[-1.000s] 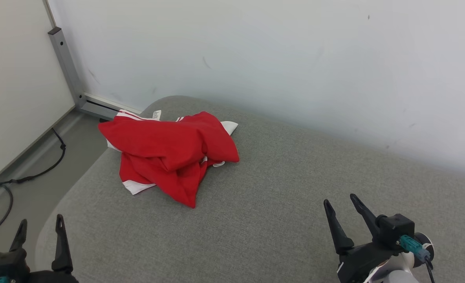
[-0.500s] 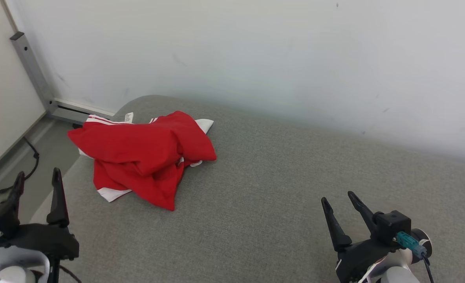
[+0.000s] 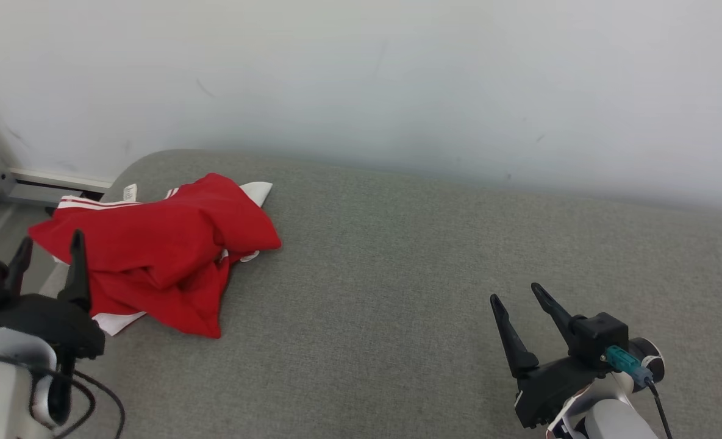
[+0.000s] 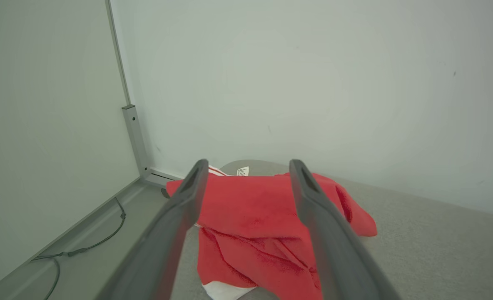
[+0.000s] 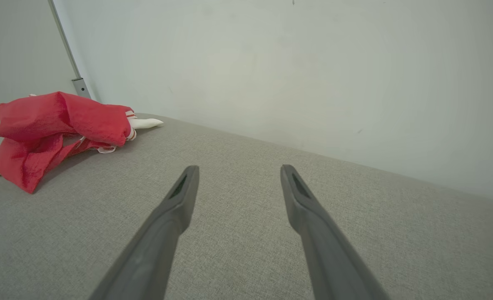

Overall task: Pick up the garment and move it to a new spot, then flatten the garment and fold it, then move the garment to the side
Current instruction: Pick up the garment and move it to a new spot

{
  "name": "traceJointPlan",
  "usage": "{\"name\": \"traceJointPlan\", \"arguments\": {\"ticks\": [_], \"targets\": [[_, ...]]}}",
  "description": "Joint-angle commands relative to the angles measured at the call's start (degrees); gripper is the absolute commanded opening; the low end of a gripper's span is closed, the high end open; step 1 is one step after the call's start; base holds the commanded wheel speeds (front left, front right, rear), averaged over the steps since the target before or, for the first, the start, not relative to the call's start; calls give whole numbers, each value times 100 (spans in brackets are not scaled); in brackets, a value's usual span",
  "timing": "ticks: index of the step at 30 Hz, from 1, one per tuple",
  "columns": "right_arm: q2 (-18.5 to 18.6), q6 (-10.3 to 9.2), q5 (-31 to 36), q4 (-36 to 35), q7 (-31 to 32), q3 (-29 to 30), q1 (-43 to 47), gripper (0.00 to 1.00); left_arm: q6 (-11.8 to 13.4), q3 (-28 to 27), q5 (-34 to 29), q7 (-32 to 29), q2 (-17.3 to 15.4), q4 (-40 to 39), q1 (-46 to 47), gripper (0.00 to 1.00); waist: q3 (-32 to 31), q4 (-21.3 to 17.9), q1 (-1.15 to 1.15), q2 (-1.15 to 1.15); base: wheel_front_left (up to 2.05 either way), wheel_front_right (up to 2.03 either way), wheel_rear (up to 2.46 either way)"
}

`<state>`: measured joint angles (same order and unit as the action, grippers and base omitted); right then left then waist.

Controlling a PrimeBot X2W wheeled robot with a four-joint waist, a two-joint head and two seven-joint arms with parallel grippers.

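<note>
- Crumpled red garment (image 3: 166,250) lies with its long axis crosswise just ahead of the left tool (image 3: 53,239), well left of the right tool (image 3: 514,292)
- Both tools gape, holding nothing

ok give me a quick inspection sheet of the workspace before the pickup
surface: grey fabric pad with a rounded far-left corner
job's things: red garment with white trim, crumpled in a heap at the pad's far left, not flattened or folded
clutter: nothing seen
grippers: left gripper open, fingers aimed at the garment, holding nothing; right gripper open over bare pad, well apart from the garment
cables: black floor cable left of the pad; black arm cable looping by the left arm
surroundings: white wall behind; metal post in the corner; grey floor
</note>
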<state>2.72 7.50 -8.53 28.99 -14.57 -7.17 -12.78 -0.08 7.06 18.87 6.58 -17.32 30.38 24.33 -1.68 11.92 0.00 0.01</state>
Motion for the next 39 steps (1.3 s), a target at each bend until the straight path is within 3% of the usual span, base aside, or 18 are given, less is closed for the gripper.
{"name": "traceJointPlan", "arguments": {"ticks": [1, 11, 15, 32, 39], "targets": [[30, -2, 60, -32, 19, -2, -115, 100, -91, -11, 27, -22, -102, 216, 242, 100, 174, -242, 0, -1, 0, 0, 0], [32, -1, 103, -108, 25, -24, -307, 100, -595, -11, 341, -164, -438, 1496, 1285, 100, 564, -806, 0, -1, 0, 0, 0], [31, -1, 148, -141, 23, 11, -380, 100, -691, 65, 467, -263, -651, 1878, 1598, 100, 728, -1000, 0, -1, 0, 0, 0], [27, -1, 173, -216, 41, 6, -654, 100, -734, 973, 1916, -1923, -1421, 2513, 2032, 100, 1223, -1544, 0, -1, 0, 0, 0], [26, -2, 251, -237, 47, 73, -675, 100, -734, 1359, 2442, -2628, -1571, 2604, 2005, 100, 1276, -1587, 0, -1, 0, 0, 0]]}}
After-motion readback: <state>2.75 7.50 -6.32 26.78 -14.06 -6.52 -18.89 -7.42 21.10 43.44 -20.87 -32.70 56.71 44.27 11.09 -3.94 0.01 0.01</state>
